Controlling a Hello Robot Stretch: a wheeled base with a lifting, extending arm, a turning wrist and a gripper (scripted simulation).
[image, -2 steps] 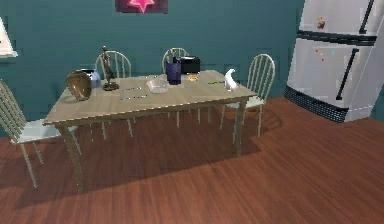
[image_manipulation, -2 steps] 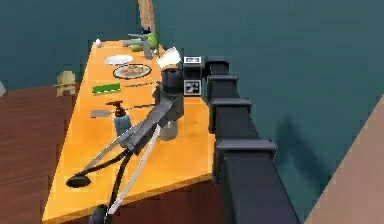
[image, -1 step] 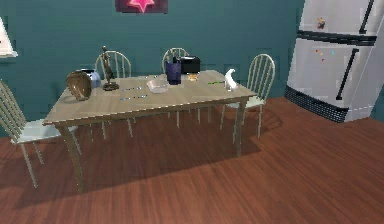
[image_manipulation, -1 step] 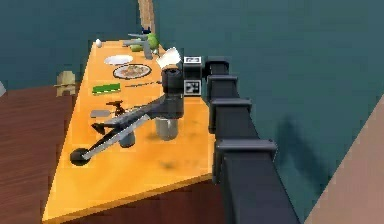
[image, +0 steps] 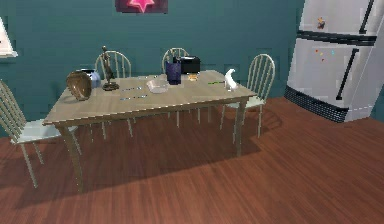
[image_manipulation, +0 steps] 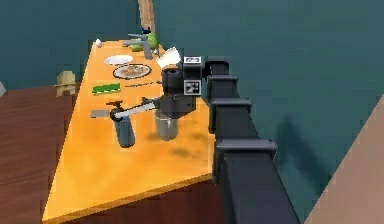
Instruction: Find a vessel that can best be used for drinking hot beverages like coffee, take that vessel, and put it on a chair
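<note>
A dark blue mug-like vessel (image: 173,71) stands near the far edge of the wooden dining table (image: 120,108), and pale chairs (image: 260,76) surround it. In the arm side view the arm (image_manipulation: 235,140) reaches over an orange-brown tabletop (image_manipulation: 95,165). My gripper (image_manipulation: 128,109) sits left of the white marker squares. A grey cup (image_manipulation: 165,126) and a dark cylinder-shaped thing (image_manipulation: 124,133) stand on the top at the gripper. I cannot tell whether the gripper holds anything.
On the dining table are a brown bowl (image: 79,84), a thin dark statue (image: 105,70), a pale bowl, a black box (image: 190,65) and a white object (image: 230,79). A white fridge (image: 335,55) stands at the right. A plate (image_manipulation: 130,70) and green items (image_manipulation: 107,89) lie farther along the orange top.
</note>
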